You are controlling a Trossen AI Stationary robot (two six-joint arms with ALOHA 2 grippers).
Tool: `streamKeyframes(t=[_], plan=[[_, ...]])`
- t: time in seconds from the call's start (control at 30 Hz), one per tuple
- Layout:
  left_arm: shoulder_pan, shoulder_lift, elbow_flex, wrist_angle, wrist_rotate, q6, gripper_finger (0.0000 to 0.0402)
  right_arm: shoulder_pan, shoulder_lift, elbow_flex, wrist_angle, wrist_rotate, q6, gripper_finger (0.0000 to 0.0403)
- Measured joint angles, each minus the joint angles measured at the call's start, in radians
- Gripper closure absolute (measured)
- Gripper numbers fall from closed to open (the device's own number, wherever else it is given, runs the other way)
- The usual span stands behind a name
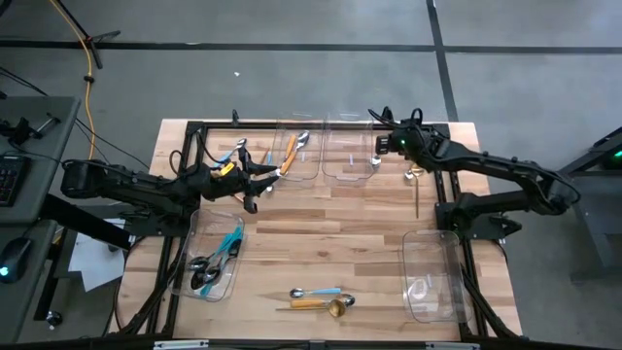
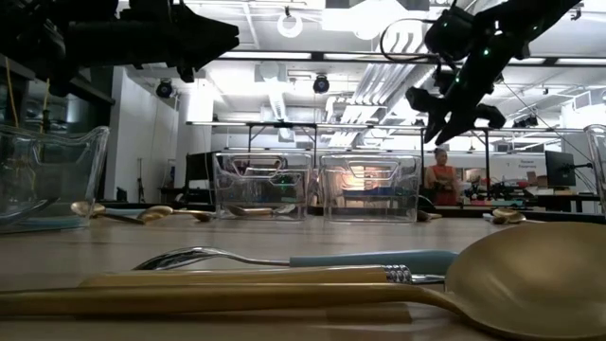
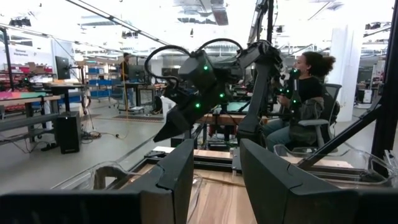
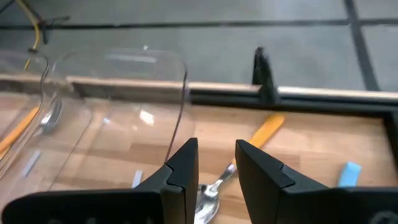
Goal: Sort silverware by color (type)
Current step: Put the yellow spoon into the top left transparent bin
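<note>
The right gripper (image 1: pixel 378 148) hung at the bench's far edge, fingers narrowly parted, empty — an orange-handled spoon (image 4: pixel 239 163) lay beneath. The left gripper (image 1: pixel 255 187), partly open, held nothing.

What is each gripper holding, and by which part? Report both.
Nothing is held. The left gripper has its fingers apart around an empty gap. The right gripper is also open; the orange-handled spoon lies below its fingers, ungripped.
</note>
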Motion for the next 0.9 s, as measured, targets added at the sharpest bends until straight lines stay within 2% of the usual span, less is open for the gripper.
streamKeyframes(t=[0.33,0.5,0.57,0.7,0.9], plan=[[0.000,0.000,0.000,0.000,0.000,-0.001,0.0282,-0.037,0.006,0.000,-0.008,-0.044,-0.006,0.0310],[0.000,0.000,0.000,0.000,0.000,-0.002,0.0282,-0.094,0.021,0.000,-0.071,-0.147,0.026,0.0310],[0.000,0.000,0.000,0.000,0.000,-0.003,0.0282,-0.110,0.034,0.000,-0.085,-0.155,0.047,0.0310],[0.000,0.000,0.000,0.000,0.000,-0.003,0.0282,-0.131,0.078,0.000,-0.096,-0.167,0.068,0.0310],[0.000,0.000,0.000,0.000,0.000,-0.027,0.0282,-0.159,0.206,0.000,-0.075,-0.241,0.103,0.0310]])
